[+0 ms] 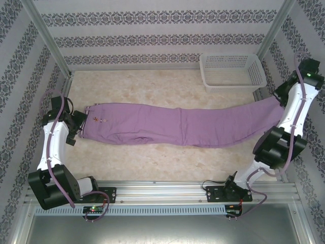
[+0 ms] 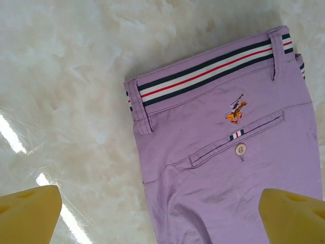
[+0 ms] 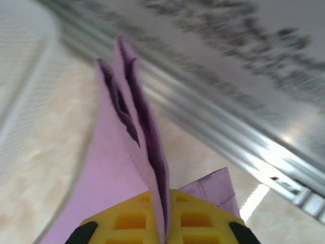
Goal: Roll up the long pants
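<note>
Two arms stand at the lower edge of the top view. The long pants (image 1: 177, 124) lie stretched across the middle of the marble-patterned table (image 1: 152, 162), running from the left side to the right side, where the leg ends are lifted off it.

At the left, the left gripper (image 1: 77, 126) hovers just beside the waistband (image 1: 87, 122), its jaws spread wide apart and holding nothing. In the left wrist view its yellow fingers (image 2: 29, 213) sit in the two lower corners of the frame, one over bare table and the other over lilac cloth. Above them lies the waistband end, with a band striped navy, white and red, a belt loop, a small embroidered emblem (image 2: 236, 109) and a welt pocket closed by a pale button (image 2: 240, 149).

Moving right in the top view, the legs run together as one lilac strip, bowing slightly toward the lower edge past the middle. A white mesh basket (image 1: 232, 81) sits at the upper right, apart from the pants.

At the far right, the right gripper (image 1: 281, 96) is at the leg ends. The right wrist view shows its yellow jaws pressed together on the cloth there. The layers rise from between the jaws toward the upper left of the frame, and a blurred metal rail (image 3: 228, 132) crosses behind.
</note>
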Available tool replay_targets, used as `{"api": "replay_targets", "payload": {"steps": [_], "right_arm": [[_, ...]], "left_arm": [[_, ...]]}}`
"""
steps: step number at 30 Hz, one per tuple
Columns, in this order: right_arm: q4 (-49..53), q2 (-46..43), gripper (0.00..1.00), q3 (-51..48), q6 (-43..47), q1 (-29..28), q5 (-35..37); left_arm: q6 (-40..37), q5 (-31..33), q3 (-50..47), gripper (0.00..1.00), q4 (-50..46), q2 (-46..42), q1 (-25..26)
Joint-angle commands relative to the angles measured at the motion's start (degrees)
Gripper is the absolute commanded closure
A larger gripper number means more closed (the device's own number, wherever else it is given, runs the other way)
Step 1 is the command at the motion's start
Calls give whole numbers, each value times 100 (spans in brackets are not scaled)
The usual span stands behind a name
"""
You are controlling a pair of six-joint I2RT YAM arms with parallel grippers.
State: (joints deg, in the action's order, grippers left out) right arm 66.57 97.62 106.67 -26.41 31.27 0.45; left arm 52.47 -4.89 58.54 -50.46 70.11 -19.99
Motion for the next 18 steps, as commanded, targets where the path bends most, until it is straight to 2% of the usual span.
{"api": "replay_targets", "payload": {"steps": [1, 4, 6, 9, 13, 16, 18], "right_arm": [[-187, -569, 100, -177, -297, -891, -1265], [-653, -1110, 100, -430, -846, -1774, -2113], [-1537, -1527, 100, -915, -1474, -2524, -2565], [-2641, -1790, 100, -1367, -2442, -3545, -2869], [-3569, -1614, 100, -1457, -3119, -4738, -2665], [-4200, -1132, 100, -1174, -3504, -5417, -2686], [-4525, -627, 100, -763, -3693, -5832, -2681]], "left_arm": [[-143, 68, 143, 0, -331, -159, -30], [-116, 53, 101, 0, -340, -224, -27], [-98, -41, 46, 0, -261, -279, -26], [-59, -242, 8, 0, -121, -282, -31], [-48, -305, 124, 0, -58, -278, -31], [-53, -272, 282, 3, -62, -261, -27], [-47, -266, 380, 0, -46, -268, -30]]}}
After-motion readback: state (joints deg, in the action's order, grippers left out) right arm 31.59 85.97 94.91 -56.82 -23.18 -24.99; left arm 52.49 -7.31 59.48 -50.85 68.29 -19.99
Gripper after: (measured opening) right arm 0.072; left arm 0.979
